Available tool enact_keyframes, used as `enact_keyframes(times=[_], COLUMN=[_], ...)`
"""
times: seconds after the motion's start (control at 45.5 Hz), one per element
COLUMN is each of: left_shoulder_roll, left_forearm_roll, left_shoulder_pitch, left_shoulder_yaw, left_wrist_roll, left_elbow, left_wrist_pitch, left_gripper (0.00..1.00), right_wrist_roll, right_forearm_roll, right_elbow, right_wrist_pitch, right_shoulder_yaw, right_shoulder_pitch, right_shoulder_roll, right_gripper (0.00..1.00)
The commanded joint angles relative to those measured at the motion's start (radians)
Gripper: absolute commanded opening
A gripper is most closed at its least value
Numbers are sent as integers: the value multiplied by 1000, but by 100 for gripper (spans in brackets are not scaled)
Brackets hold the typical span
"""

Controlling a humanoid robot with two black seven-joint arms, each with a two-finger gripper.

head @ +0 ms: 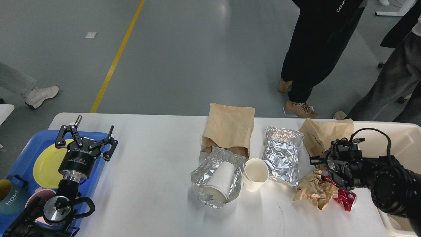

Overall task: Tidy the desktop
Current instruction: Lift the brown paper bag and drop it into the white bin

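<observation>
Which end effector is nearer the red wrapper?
Right. The right end effector hovers just above and left of the red wrapper, beside the crumpled brown paper. The left end effector is far across the desktop, over the blue tray.

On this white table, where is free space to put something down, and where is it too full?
The table is bare between the blue tray and the foil wrapper, and along the near edge. The right half is crowded: paper bags, cups, foil bag and crumpled paper.
</observation>
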Motion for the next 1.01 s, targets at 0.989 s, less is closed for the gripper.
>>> enact_keyframes(times=[0.989], left_shoulder_roll=[0], left_forearm_roll=[0], left_shoulder_pitch=[0], left_shoulder_yaw=[0], left_wrist_roll=[1], left_elbow=[2], left_wrist_pitch=[0], left_gripper=[97], right_wrist_roll=[-144], right_forearm_roll=[240], right_elbow=[1007], right_wrist_pitch=[396], right_shoulder_yaw=[-263], right_shoulder_pitch=[1061], right_shoulder_roll=[-363], right_gripper=[0])
